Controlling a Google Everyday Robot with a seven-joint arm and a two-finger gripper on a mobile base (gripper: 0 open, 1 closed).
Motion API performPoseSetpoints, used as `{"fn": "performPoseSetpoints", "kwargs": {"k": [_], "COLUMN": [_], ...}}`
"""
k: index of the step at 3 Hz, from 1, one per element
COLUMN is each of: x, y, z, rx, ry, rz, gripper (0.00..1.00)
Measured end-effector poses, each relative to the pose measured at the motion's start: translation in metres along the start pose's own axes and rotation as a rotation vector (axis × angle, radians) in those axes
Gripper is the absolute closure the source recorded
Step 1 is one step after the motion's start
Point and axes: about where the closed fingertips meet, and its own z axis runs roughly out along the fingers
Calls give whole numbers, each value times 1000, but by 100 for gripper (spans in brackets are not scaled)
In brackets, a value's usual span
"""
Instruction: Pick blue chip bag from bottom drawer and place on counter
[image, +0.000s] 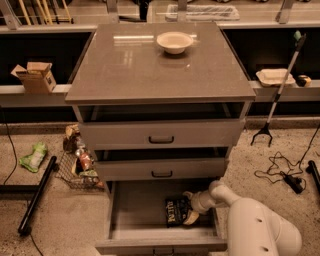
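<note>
The bottom drawer (135, 207) of the grey cabinet is pulled open. The blue chip bag (174, 211), dark with white lettering, lies on its floor toward the right. My gripper (190, 207) reaches down into the drawer from the right, its pale fingers (192, 217) right against the bag's right edge. The white arm (250, 225) fills the lower right corner. The counter (160, 62) is the glossy grey-brown top of the cabinet, above the drawers.
A pale bowl (175, 42) sits on the counter near its back. The two upper drawers (161, 135) stand slightly open. A wire basket of snack packets (79, 162) and a green packet (33, 156) lie on the floor left. A grabber tool (277, 90) and cables are right.
</note>
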Motion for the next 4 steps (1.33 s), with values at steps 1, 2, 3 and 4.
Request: {"fn": "performPoseSetpoints", "kwargs": {"k": [1,2,3,4], "x": [6,3,-7,-12], "y": [3,13,20,28], "z": [1,2,-19,-55], "rx": [-12,-39,-28,5], "ry": [-19,-60,-124,-188], "rz": [25,24,-11,-32], "gripper": [39,62,85,100]}}
